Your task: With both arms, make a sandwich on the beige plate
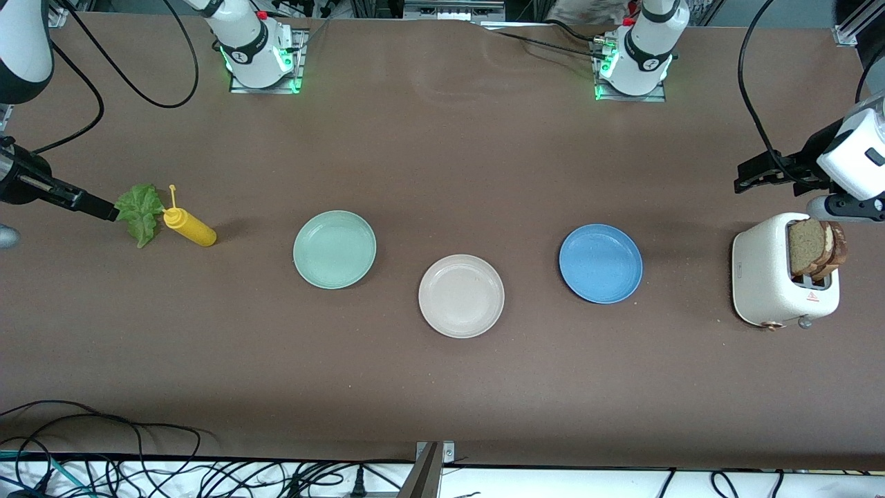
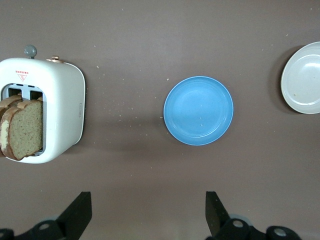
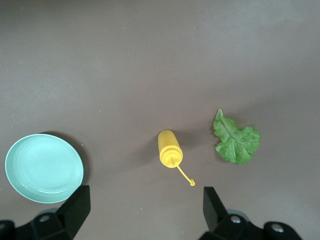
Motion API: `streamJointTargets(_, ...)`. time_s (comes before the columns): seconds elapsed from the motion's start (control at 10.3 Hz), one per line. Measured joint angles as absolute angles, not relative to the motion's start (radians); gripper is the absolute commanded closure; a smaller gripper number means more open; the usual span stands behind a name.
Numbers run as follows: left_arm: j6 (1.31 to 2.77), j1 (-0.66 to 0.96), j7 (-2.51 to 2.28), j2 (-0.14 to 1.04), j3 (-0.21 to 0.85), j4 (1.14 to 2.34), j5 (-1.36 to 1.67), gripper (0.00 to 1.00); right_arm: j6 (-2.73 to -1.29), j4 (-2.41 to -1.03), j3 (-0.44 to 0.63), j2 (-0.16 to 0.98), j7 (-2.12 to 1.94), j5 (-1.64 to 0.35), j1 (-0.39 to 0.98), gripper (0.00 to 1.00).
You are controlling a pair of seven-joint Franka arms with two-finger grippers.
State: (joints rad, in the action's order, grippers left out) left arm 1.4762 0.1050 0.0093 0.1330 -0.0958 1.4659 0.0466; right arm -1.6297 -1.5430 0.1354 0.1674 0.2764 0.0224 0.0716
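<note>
Showing lettuce (image 3: pixel 237 140) unobstructed, right wrist view

Empty beige plate (image 1: pixel 461 296) between two plates; bread slices (image 1: pixel 816 247) in toaster.

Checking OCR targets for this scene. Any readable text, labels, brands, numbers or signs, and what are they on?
No text can be read as words.
Toaster: red warning triangle on its top, with a line of red print beside it, too small to read; clearest in the left wrist view.
Toaster side: a small faint mark, unreadable.
Arm bases: a small round black mark on each, unreadable.
Beige plate, mint green plate, blue plate, mustard bottle: no lettering visible.
</note>
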Motion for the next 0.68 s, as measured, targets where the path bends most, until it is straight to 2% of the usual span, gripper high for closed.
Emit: streamJointTargets(0.68,1.487,0.105,0.009,0.133,-0.093,1.475,0.047,0.00,-1.630,-1.543,0.136,0.167,0.276,0.027,0.071,0.00)
